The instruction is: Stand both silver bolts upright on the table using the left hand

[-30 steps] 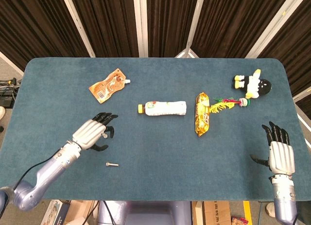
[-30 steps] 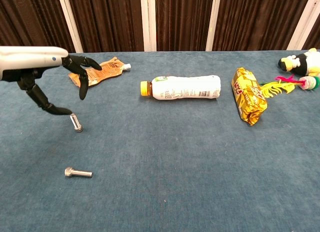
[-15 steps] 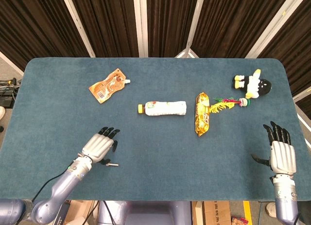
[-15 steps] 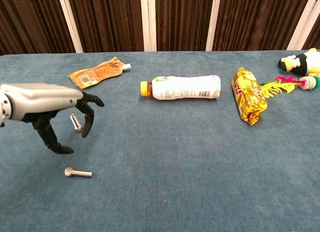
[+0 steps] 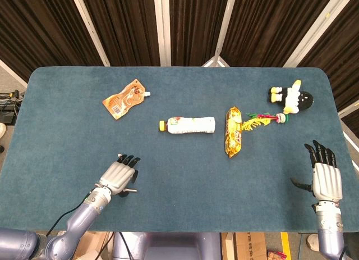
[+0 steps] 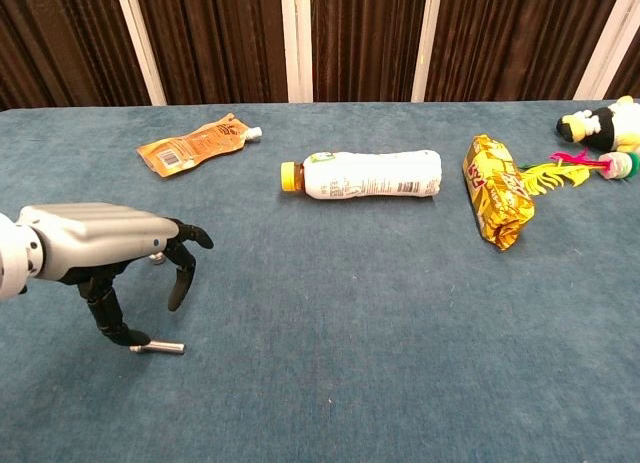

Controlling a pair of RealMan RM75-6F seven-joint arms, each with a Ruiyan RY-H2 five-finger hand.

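Lowered, left hand (image 6: pixel 95 245) arches over lying bolt (image 6: pixel 165 348) — fingers spread.

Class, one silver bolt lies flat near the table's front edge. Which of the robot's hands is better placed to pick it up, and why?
The left. The left hand hovers directly over the lying bolt, fingers apart and reaching down beside it. The right hand hovers open at the table's right side, nowhere near it.

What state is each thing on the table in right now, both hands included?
Left hand: open, over the lying bolt.
Right hand: open, empty.
Lying bolt: flat on its side.
Other bolt: mostly hidden.
Bottle: on its side, capped.
Orange pouch: flat.
Snack bag: lying.
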